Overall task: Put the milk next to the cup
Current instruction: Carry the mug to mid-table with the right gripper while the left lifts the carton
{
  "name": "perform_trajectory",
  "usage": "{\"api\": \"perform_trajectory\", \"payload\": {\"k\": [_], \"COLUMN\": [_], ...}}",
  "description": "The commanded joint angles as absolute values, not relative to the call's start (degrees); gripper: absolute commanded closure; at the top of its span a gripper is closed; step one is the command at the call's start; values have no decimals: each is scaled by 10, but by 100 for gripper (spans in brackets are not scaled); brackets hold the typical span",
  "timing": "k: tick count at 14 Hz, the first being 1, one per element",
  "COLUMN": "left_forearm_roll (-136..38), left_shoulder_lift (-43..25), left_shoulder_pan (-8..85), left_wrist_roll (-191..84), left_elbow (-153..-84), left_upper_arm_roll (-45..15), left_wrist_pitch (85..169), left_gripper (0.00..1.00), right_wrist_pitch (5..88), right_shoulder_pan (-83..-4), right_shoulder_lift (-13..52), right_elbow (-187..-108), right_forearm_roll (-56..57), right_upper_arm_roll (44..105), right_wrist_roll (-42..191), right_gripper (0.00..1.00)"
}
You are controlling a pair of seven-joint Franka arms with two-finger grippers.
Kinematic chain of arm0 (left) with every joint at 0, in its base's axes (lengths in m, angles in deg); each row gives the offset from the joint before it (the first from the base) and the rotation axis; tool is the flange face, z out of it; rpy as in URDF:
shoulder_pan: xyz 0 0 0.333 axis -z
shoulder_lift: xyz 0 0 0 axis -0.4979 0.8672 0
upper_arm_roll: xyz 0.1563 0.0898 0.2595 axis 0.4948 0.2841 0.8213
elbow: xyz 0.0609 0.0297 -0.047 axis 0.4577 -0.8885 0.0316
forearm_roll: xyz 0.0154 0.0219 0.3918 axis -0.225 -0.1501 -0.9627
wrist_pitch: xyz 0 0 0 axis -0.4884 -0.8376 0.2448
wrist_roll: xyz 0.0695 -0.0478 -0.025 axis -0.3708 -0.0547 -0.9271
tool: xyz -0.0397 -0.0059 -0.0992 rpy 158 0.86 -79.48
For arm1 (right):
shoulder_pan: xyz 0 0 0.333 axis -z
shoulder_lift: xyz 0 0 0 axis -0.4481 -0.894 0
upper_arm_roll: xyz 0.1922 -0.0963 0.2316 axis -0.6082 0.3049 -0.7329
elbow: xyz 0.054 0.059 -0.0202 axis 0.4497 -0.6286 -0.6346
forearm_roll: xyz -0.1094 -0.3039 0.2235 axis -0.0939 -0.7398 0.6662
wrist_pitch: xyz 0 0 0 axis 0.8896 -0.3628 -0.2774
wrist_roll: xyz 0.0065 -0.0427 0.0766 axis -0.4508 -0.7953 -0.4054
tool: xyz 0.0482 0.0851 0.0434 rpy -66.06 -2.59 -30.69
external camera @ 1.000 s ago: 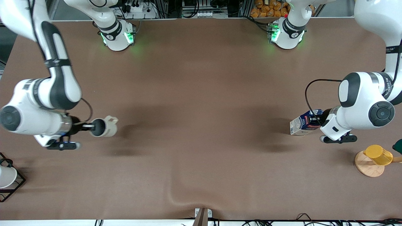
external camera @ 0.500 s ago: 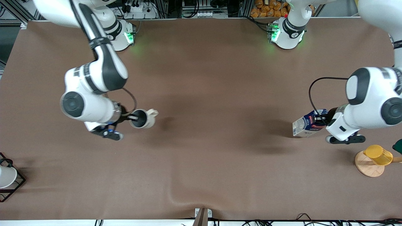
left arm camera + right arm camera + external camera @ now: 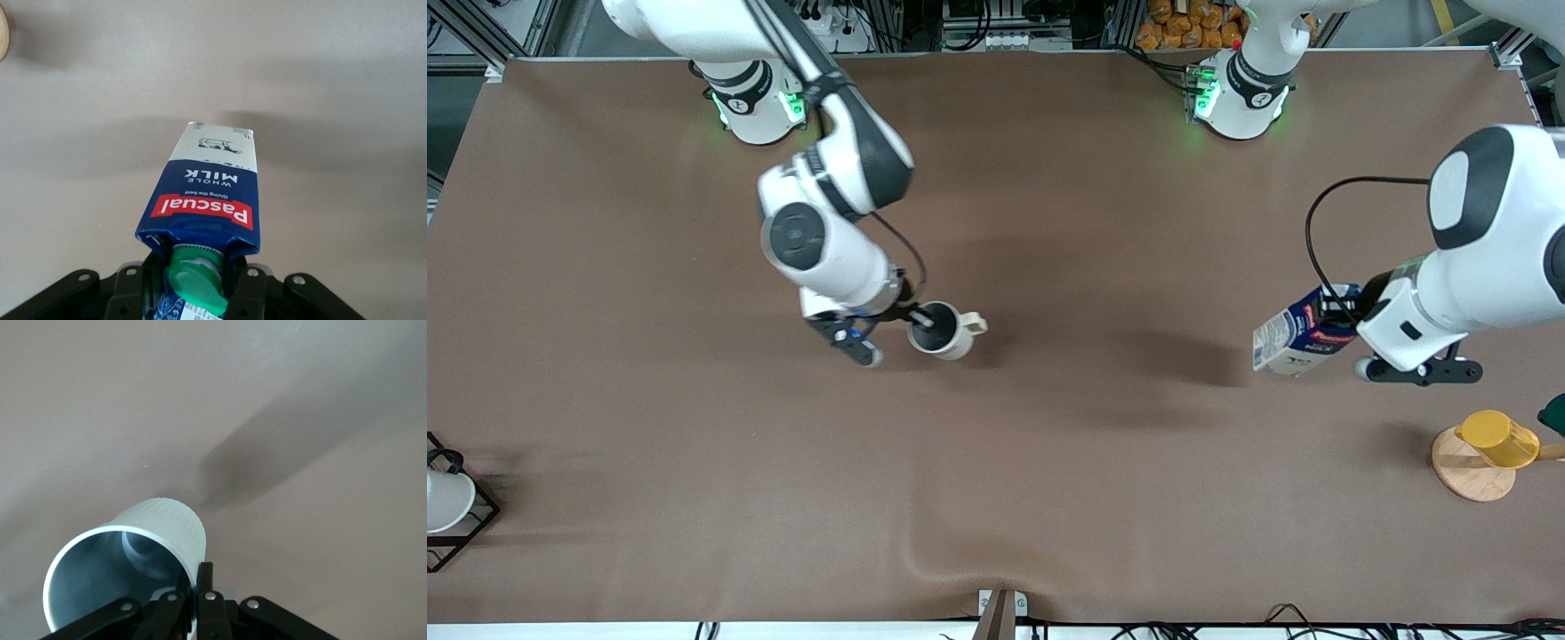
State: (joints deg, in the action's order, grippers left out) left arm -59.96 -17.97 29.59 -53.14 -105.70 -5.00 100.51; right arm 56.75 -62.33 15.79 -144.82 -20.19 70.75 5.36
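The milk (image 3: 1303, 340), a dark-blue carton with a green cap (image 3: 197, 283), a red label band and a white lower part, hangs tilted in my left gripper (image 3: 1343, 322), which is shut on its gabled top above the table toward the left arm's end. In the left wrist view the milk (image 3: 207, 193) points away from the gripper (image 3: 193, 277). The cup (image 3: 944, 331), a cream-white mug with a grey inside and a loop handle, hangs from my right gripper (image 3: 921, 317), which is shut on its rim over the middle of the table. It also shows in the right wrist view (image 3: 127, 570), with the gripper (image 3: 195, 587) pinching its wall.
A yellow cup (image 3: 1498, 438) lies on a wooden disc (image 3: 1472, 469) near the left arm's end, nearer the front camera than the milk. A white cup (image 3: 445, 500) sits in a black wire rack (image 3: 467, 529) at the right arm's end. The brown table cover (image 3: 996, 462) bulges near the front edge.
My right arm has carried the cup from the right arm's end toward the table's middle. My left gripper has shifted the milk slightly away from the front camera.
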Motion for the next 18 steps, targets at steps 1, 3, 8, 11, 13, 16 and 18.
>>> {"api": "perform_trajectory", "payload": {"k": [1,3,8,11,13,16,18], "left_forearm_roll": [-604,-604,-604,-604,-603,-602,-602], "left_shoulder_lift": [-196,-196,-198,-199,-203,-204,-204], "left_shoulder_pan": [293,295,294,293,293,292,291], "left_wrist_roll": [-532,-533,-534,-534,-535,-535,-536], "left_elbow": [-1052,-1045,-1044,-1044,-1044,-1044,-1044], "left_upper_arm_roll": [-57,-66,-83,-91,-97,-100,-102], "left_wrist_pitch": [974,965,946,944,944,926,925], "left_gripper": [76,76,76,76,76,76,76], "right_wrist_pitch": [600,610,623,623,623,615,548], "right_shoulder_pan": [-649,-662,-699,-708,-707,-698,-669], "right_shoulder_lift": [128,113,53,45,45,51,53], "right_elbow": [-1430,-1424,-1367,-1365,-1365,-1360,-1333], "right_forearm_roll": [-199,-199,-284,-308,-308,-303,-301], "right_upper_arm_roll": [719,719,719,719,719,719,714], "right_wrist_roll": [1,-14,-134,-157,-181,-179,-162], "right_gripper": [100,100,100,80,19,0,0]}}
